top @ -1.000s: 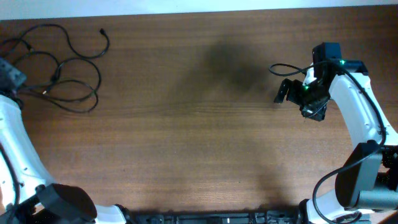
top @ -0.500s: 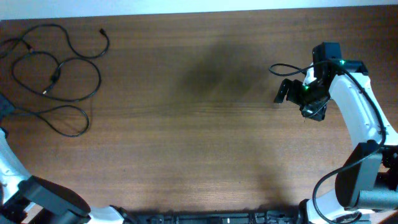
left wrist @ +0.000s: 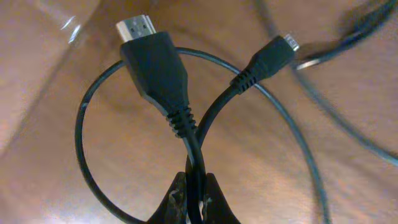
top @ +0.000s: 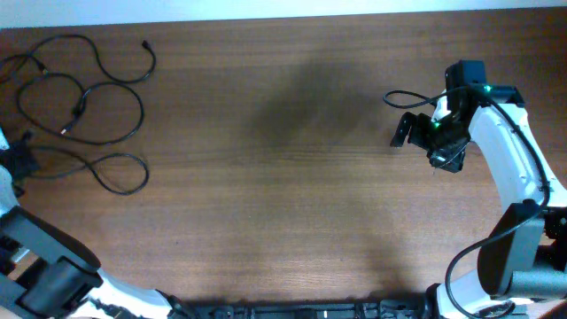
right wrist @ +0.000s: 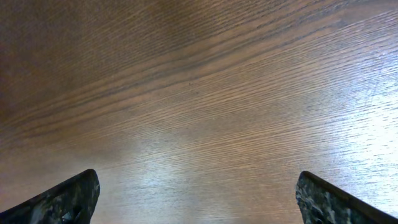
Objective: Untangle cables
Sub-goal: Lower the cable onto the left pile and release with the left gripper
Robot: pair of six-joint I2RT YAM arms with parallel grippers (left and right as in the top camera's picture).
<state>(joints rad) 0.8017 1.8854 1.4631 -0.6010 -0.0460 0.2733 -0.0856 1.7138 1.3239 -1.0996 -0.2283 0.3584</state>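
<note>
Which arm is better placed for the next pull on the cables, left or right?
Left. The left claw is shut on one of the cables just below its plug, while the right claw hangs open over the table on the far side.

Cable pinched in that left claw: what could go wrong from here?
The left gripper holds one cable by a thin pinch a little below its big plug; it may slip out. The same cable's small plug end is held there too, so pulling might tighten the loops rather than free them.
</note>
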